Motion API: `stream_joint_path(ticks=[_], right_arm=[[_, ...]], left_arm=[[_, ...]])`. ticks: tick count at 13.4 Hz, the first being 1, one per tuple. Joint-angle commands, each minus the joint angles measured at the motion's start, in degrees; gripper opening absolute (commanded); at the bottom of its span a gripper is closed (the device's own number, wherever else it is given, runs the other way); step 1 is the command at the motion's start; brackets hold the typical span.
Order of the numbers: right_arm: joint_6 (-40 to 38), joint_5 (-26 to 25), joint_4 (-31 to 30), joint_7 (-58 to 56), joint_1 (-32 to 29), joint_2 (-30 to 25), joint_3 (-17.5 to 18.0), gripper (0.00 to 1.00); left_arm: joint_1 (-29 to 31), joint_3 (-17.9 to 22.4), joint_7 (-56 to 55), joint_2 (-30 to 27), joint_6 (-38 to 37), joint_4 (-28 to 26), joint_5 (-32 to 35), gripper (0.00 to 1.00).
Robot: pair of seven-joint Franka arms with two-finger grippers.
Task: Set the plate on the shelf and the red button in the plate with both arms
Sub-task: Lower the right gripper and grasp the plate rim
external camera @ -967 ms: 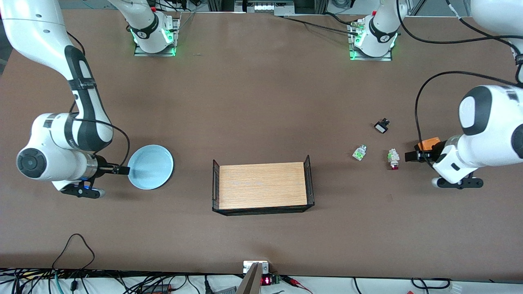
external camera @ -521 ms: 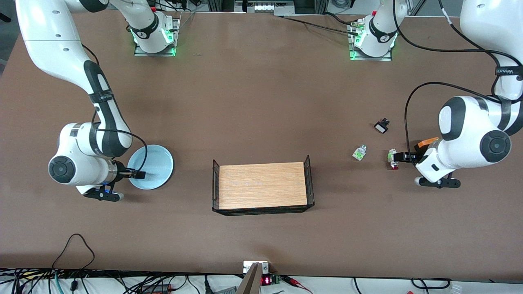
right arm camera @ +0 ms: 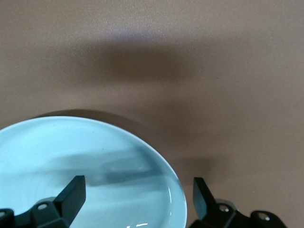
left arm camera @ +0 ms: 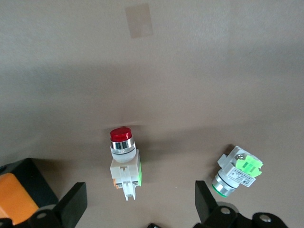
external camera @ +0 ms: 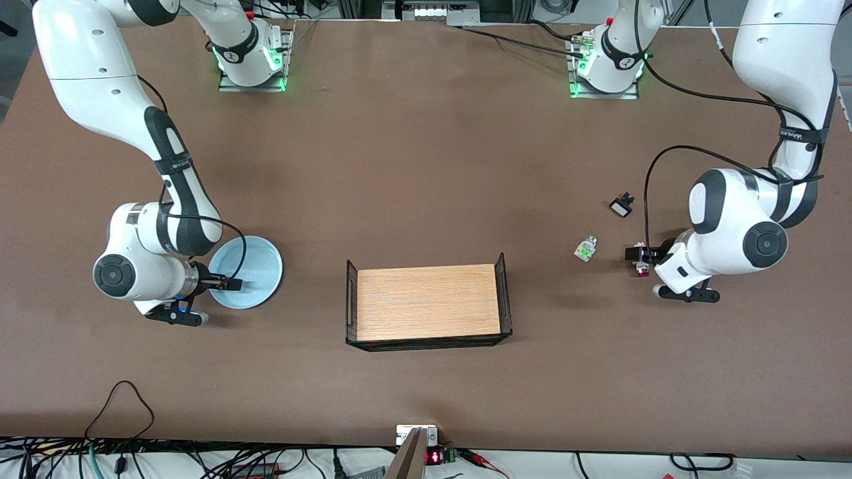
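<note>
The pale blue plate lies on the table toward the right arm's end. My right gripper hangs open low over the plate's edge nearest its arm; in the right wrist view the plate and its rim show between the spread fingers of the right gripper. The red button lies on its side toward the left arm's end. My left gripper is open just above it, holding nothing. The left wrist view has the red button between the wide fingers of the left gripper, touching neither.
A green-capped button lies beside the red one, toward the table's middle. A small black part sits farther from the front camera. An orange box is by one left finger. A wood-floored wire tray stands mid-table.
The right gripper has slid from the plate's outer rim to over the plate. The left gripper has moved from the orange box to over the red button. Both stayed open.
</note>
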Motion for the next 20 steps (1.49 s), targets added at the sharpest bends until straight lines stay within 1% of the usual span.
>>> stream_joint_path(ticks=[1,2,3,5,6,7,8,10,11,12,13,16,20], right_arm=[[3.8,-0.2,-2.7,0.5,-0.1,-0.6,0.0,0.95],[4.0,-0.2,-2.9,0.5,-0.1,-0.7,0.0,0.80],[3.9,-0.2,-3.0,0.4,-0.1,-0.8,0.0,0.74],[3.4,-0.2,-3.0,0.4,-0.1,-1.1,0.0,0.56],[3.1,-0.2,-3.0,0.3,-0.1,-1.2,-0.1,0.54],[2.6,-0.2,-3.0,0.4,-0.1,-1.5,-0.1,0.54],[1.4,-0.2,-2.8,0.4,-0.1,-1.9,-0.1,0.49],[0.5,-0.2,-2.9,0.4,-0.1,-2.3,-0.1,0.22],[0.5,-0.2,-3.0,0.4,-0.1,-2.4,-0.2,0.10],[0.5,-0.2,-3.0,0.4,-0.1,-2.6,-0.2,0.01],[-0.2,-0.2,-3.0,0.5,-0.2,-2.7,-0.2,0.00],[-1.7,-0.1,-2.9,0.6,-0.1,-3.4,-0.2,0.00],[-5.2,-0.1,-2.7,1.2,-0.1,-6.1,-0.2,0.00]], left_arm=[[0.3,0.0,1.9,0.9,0.9,-0.6,1.4,1.00],[0.3,0.0,1.9,1.1,1.0,-0.5,1.4,1.00],[0.3,0.0,1.9,1.5,1.0,-0.5,1.4,1.00],[0.6,0.0,2.1,2.1,1.7,-0.5,1.4,1.00],[0.7,0.0,2.1,2.6,2.3,-0.5,1.4,1.00],[0.8,0.1,2.2,2.8,2.4,-0.5,1.4,1.00],[0.8,0.0,3.0,3.2,2.4,-0.5,1.4,1.00],[0.9,0.1,3.4,3.8,2.6,-0.5,1.4,1.00],[0.9,0.1,3.4,3.9,2.7,-0.5,1.4,1.00],[0.9,0.1,3.4,4.0,2.7,-0.5,1.4,1.00],[0.9,0.2,3.4,4.6,2.7,-0.5,1.4,1.00],[0.9,0.2,3.4,5.1,2.9,-0.5,1.4,1.00],[0.9,0.2,1.8,5.0,3.8,-2.0,1.4,1.00]])
